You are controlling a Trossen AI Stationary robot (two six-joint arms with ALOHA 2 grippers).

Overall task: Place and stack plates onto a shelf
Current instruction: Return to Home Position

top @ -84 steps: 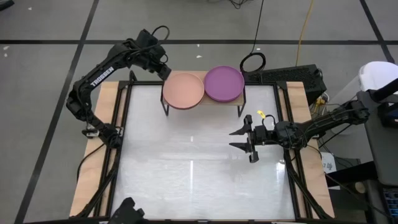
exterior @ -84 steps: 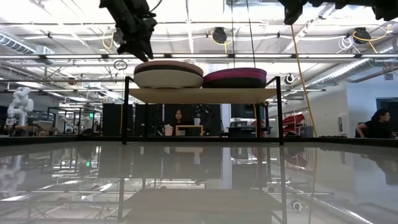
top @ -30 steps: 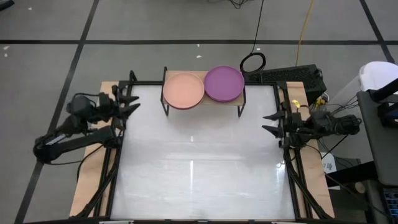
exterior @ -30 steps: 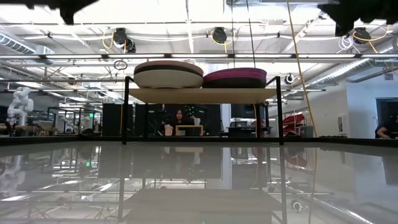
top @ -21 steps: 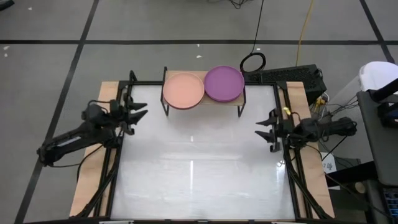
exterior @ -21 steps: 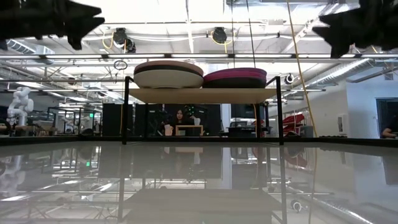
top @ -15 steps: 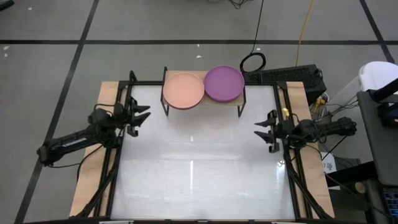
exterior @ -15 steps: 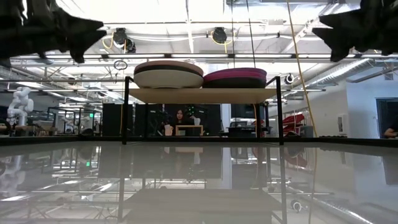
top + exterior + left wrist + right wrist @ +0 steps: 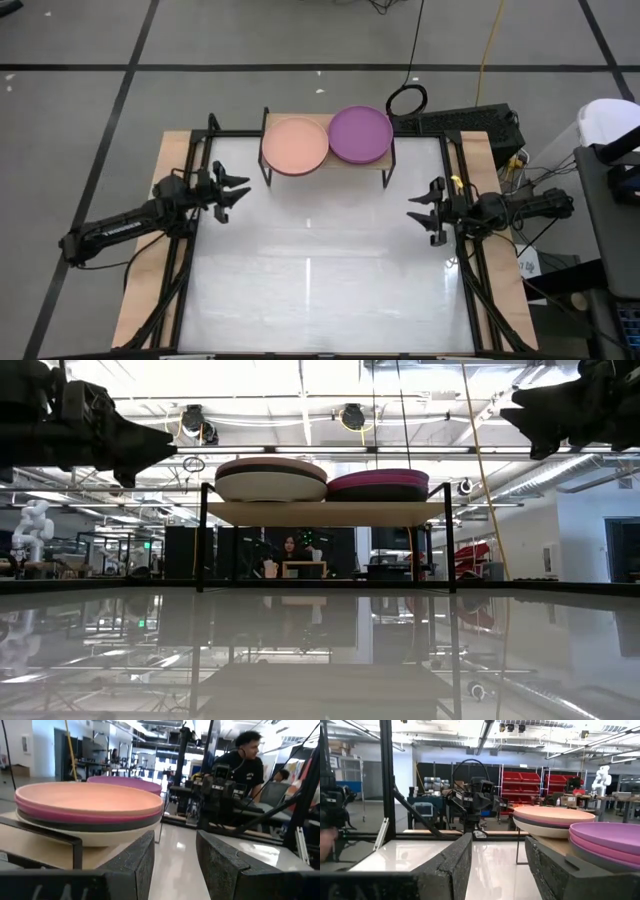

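1. The plates lie in two stacks side by side on the shelf (image 9: 325, 513), rims touching or nearly so. The shelf stands at the middle of the table (image 9: 320, 290) edge farthest from the low camera.
2. The stack nearer the table's left edge (image 9: 295, 146) shows four plates in the left wrist view: salmon on top, then pink, black and beige.
3. The other stack (image 9: 360, 134) has a purple plate on top. At least three layers show beneath one another in the right wrist view, and the exact count cannot be read.
4. No plate lies on the bare table, so the stacking looks finished and only the retreat of the arms is left.
5. The left end effector (image 9: 238, 190) hangs near the table's left edge, just off the shelf's left legs. Its fingers are spread and empty.
6. The right end effector (image 9: 415, 210) hangs near the table's right edge, well apart from the shelf. It too is open, with nothing held.
7. To retreat well, each arm should probably draw outward and away from the shelf, keeping the wrists above plate height. The left arm needs the most care, since a swing towards the shelf could catch the salmon plate's rim or a leg and shift the stack.
8. Counted: one shelf, two stacks, two arms.
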